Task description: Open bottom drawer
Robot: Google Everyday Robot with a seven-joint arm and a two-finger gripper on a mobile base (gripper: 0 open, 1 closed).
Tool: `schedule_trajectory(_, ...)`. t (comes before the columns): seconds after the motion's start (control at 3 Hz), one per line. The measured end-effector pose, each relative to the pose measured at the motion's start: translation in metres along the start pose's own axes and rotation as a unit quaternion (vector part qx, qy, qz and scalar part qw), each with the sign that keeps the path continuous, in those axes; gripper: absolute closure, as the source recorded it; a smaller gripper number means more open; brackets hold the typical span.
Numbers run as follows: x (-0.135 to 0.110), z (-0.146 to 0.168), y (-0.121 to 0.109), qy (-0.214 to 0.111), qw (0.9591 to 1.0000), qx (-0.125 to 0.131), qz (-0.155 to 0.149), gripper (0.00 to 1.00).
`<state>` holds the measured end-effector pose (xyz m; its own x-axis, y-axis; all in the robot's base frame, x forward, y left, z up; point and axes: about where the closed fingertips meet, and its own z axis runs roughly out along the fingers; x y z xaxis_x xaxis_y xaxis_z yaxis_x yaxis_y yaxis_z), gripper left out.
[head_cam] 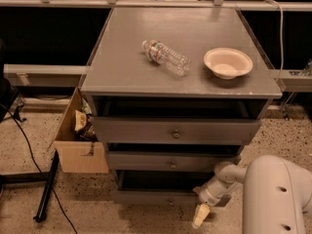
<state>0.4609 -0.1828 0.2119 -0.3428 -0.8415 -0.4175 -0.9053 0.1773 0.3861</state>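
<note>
Down low by the floor hangs the tool (201, 217), at the end of the fat white robot arm (275, 194). It points down, and its pale tip is just beside the right end of the bottom drawer (146, 197). The tool is wide open, but I cannot tell if it touches the drawer.

The biggest thing is the grey cabinet. Its flat top is the surface (122, 67). Under the surface are three grey drawers, one over the other. The top drawer (141, 129) has the widest front. The middle drawer (141, 161) is below it. The bottom drawer is the lowest one, close to the speckled floor (19, 135), and its front looks the slimmest. A dark gap shows above each drawer front.

A brown cardboard box (80, 157) stands on the floor, right against the left side of the cabinet. It is open on top and has some stuff inside.

On the surface, a pale round bowl (227, 62) sits near the right edge. A clear plastic bottle (165, 57) lies on its side near the middle, just left of the bowl and not touching it.

A small round knob (170, 202) sits in the middle of the bottom drawer's front, left of the tool.
</note>
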Motion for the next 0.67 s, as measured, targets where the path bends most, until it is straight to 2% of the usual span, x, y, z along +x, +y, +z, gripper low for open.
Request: schedule_trajectory(0.67,0.019,-0.007,0.035,0.007,0.9977,-0.028,0.061,0.0)
